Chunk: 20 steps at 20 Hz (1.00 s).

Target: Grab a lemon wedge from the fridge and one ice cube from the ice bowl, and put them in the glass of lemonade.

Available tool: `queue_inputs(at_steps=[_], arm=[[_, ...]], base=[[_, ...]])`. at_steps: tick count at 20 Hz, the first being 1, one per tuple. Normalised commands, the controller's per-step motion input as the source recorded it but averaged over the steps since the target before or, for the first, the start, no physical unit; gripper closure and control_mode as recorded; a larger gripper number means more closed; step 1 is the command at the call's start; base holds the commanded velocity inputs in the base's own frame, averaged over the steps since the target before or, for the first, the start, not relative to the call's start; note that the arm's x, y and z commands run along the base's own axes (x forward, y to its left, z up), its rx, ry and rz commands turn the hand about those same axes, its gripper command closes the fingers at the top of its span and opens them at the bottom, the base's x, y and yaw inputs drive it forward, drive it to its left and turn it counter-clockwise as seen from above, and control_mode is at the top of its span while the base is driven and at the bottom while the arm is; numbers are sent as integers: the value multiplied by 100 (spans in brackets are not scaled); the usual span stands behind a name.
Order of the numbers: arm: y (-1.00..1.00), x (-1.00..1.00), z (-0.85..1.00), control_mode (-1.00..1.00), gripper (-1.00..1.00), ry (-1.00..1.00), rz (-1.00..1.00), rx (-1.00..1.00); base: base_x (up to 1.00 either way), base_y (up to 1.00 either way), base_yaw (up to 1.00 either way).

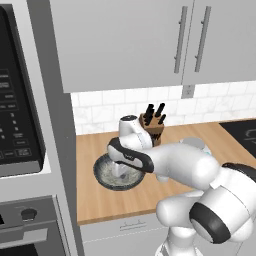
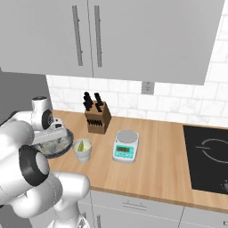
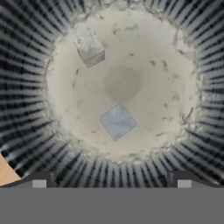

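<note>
Gripper (image 3: 111,177) is spread wide, empty, poised over the ice bowl (image 3: 26,87) on the table (image 2: 151,164). Two cubes inside; target ice cube (image 3: 117,121) sits near centre. I'd descend straight, straddle it, close square on flat faces.

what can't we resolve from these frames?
- Gripper: hand view shows just the two tips, wide apart; in both base views its fingers are hard to make out.
- Ice bowl: left base view, the arm covers its inside, no cubes visible. Hand view shows two ice cubes.
- Glass of lemonade: left base view, behind the arm.
</note>
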Motion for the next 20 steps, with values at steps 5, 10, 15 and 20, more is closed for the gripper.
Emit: queue_inputs(at_steps=[5, 10, 15, 20], arm=[[21, -11, 0, -100, -100, -14, 0, 0], [0, 34, 0, -100, -100, 0, 0, 0], [-5, 9, -21, -100, -100, 0, 0, 0], [0, 0, -40, -100, -100, 0, 0, 0]], base=[[0, 0, 0], [0, 0, 0], [0, 0, 0], [0, 0, 0]])
